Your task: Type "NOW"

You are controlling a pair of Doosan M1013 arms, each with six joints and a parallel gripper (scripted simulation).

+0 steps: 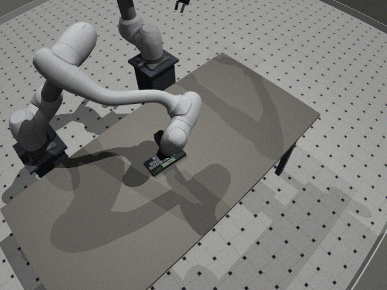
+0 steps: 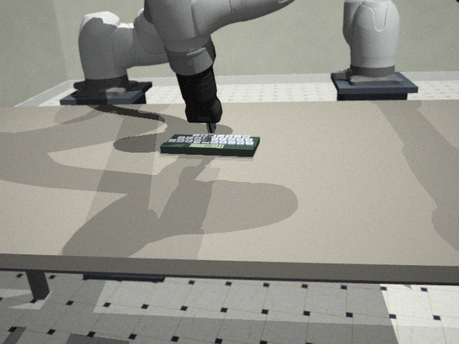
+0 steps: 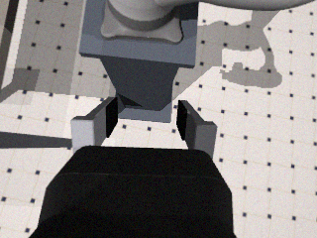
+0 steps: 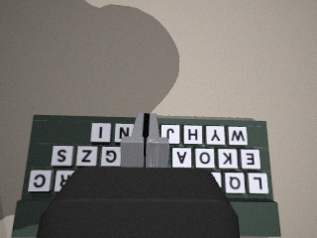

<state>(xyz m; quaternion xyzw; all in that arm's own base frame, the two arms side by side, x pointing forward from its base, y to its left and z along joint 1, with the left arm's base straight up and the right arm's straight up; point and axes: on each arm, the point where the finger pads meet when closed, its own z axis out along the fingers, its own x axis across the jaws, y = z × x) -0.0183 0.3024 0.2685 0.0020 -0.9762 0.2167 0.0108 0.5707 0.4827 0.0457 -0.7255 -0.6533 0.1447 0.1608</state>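
Observation:
The dark green keyboard (image 1: 155, 171) (image 2: 207, 150) (image 4: 50, 130) lies flat on the table, its letters upside down in the right wrist view. There the W key (image 4: 238, 135) and O key (image 4: 204, 157) show fully, and the N key (image 4: 123, 132) is partly covered. My right gripper (image 2: 211, 131) (image 4: 147, 126) is shut and empty, its tips over the row between N and J, hiding a key. Contact with the keys cannot be told. The display (image 1: 169, 162) (image 2: 206, 145) shows small dark marks I cannot read. My left gripper (image 1: 179, 10) (image 3: 148, 111) is open and empty, far from the keyboard.
The table (image 1: 124, 234) (image 2: 333, 185) bears the keyboard near its middle. The right arm (image 1: 176, 137) (image 2: 181, 22) reaches over the keyboard and partly hides it in the top view. The left arm's pedestal (image 1: 156, 78) (image 2: 372, 89) stands behind the table.

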